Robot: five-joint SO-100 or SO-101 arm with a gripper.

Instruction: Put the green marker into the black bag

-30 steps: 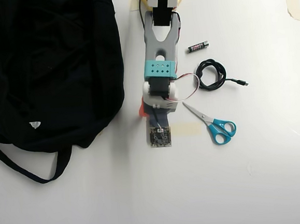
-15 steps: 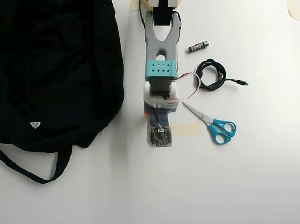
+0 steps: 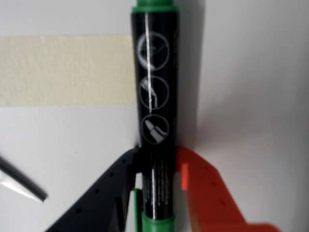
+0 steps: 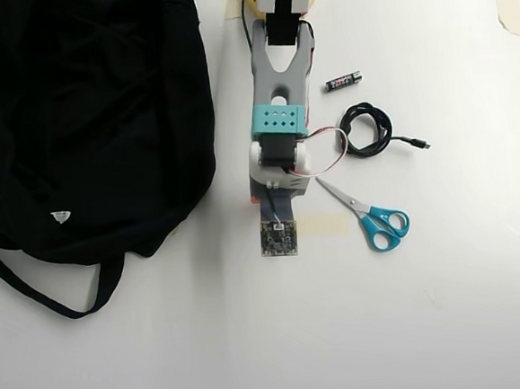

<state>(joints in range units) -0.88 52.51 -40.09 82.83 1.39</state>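
1. In the wrist view the gripper (image 3: 155, 181) has its jaws closed against the green marker (image 3: 154, 111): the black finger (image 3: 104, 198) presses the barrel from the view's left and the orange finger (image 3: 203, 193) from the right, both touching it near its lower green end.
2. The marker runs straight up the wrist view, away from the jaws. Its dark barrel carries three round grey symbols, and a green band shows at the top edge.
3. Behind the barrel, beyond the fingertips, a strip of beige tape (image 3: 67, 70) lies flat on the white table (image 3: 251, 72), crossing to the left of the marker.
4. Left of the black finger, a dark pointed blade tip (image 3: 21, 183) enters from the edge. It is blurred.
5. The overhead view does not show the marker or the fingers: the arm (image 4: 281, 121) covers them. Only the wrist view shows the grip.
6. The overhead view alone shows the arm's pose: stretched from its base at the top edge straight down the picture, wrist bent low over the table.
7. Just right of the wrist lie blue-handled scissors (image 4: 374, 217); farther off sit a coiled black cable (image 4: 368, 132) and a small black battery (image 4: 343, 81).
8. The black bag (image 4: 92, 118) lies well apart to the left, slumped flat, its strap (image 4: 43, 297) trailing downward.
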